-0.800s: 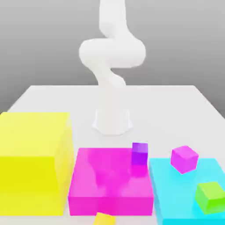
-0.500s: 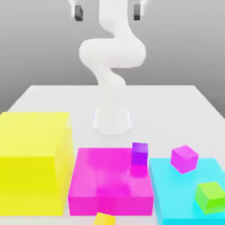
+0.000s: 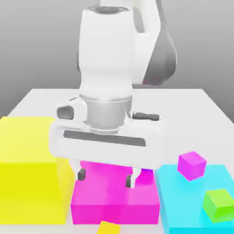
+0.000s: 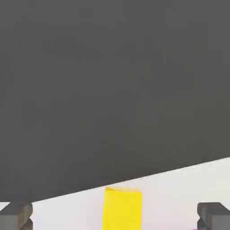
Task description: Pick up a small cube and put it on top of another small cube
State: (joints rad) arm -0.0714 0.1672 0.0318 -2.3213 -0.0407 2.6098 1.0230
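Note:
The small yellow-orange cube (image 3: pixel 109 227) lies on the table at the front edge of the exterior view, just in front of the pink slab (image 3: pixel 114 203). In the hand view the same cube (image 4: pixel 122 209) sits on the white table between the two dark fingertips (image 4: pixel 15 215). My gripper (image 3: pixel 106 177) hangs open over the pink slab, fingers pointing down, a little behind and above the yellow cube, with nothing between the fingers. The hand covers the spot on the slab's far right corner where the small violet cube stood, so that cube is hidden.
A huge yellow block (image 3: pixel 27 169) stands at the exterior view's left of the pink slab. On the right, a cyan slab (image 3: pixel 183 205) carries a small magenta cube (image 3: pixel 192 165) and a small green cube (image 3: pixel 218 204). The white table (image 3: pixel 36 98) stretches behind.
The hand has dropped from the top of the exterior view to just above the pink slab, fingers still apart. It now hides the violet cube. The cubes have not moved.

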